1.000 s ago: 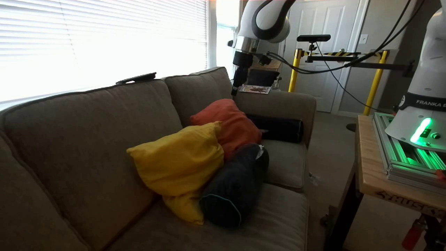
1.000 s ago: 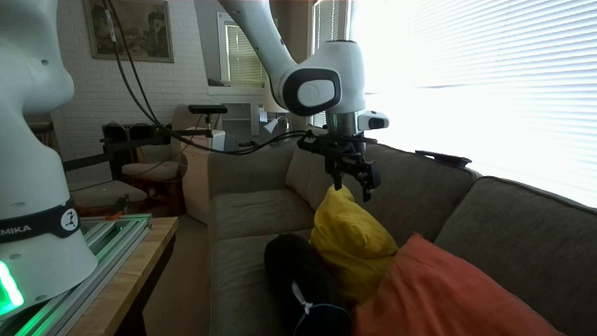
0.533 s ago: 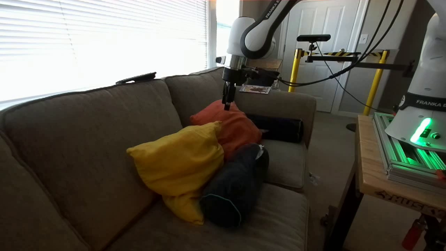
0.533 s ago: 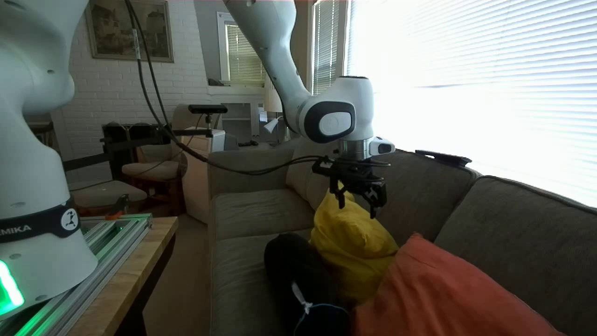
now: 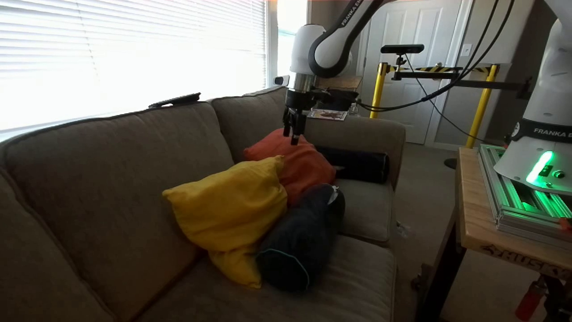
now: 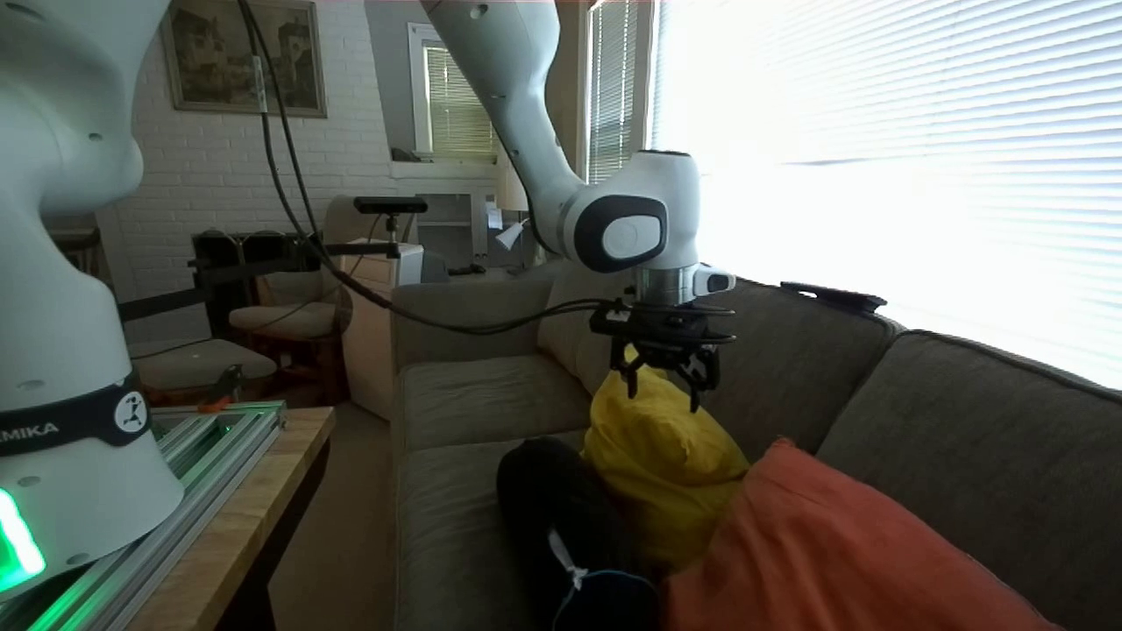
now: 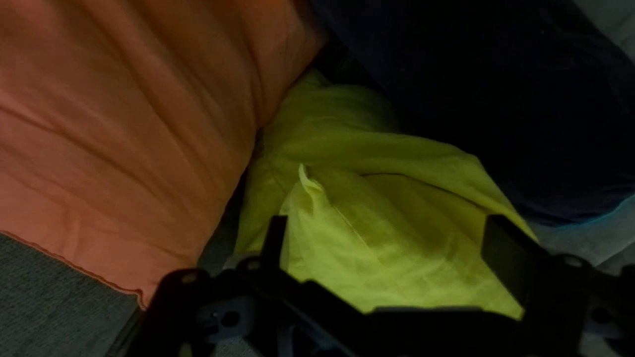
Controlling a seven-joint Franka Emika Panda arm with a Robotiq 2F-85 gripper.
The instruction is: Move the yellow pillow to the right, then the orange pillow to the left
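The yellow pillow (image 5: 225,203) leans on the sofa back. It also shows in an exterior view (image 6: 662,478) and below the jaws in the wrist view (image 7: 357,277). The orange pillow (image 5: 297,163) lies against it; it shows large in an exterior view (image 6: 841,548) and at the upper left of the wrist view (image 7: 134,139). My gripper (image 6: 663,398) is open and empty, pointing down above the pillows. In an exterior view the gripper (image 5: 291,137) overlaps the orange pillow's top. In the wrist view the open gripper (image 7: 389,233) frames the yellow pillow; contact cannot be told.
A dark bolster (image 5: 304,241) lies in front of both pillows, also in the wrist view (image 7: 496,99). Another dark cushion (image 5: 362,165) lies by the sofa arm (image 5: 357,134). A dark flat object (image 5: 176,100) rests on the sofa back. Cables (image 6: 491,327) hang from the arm.
My gripper has come down toward the pillows, mostly in the first half second. Since then it has lowered and turned slightly. It stays open and the pillows have not moved.
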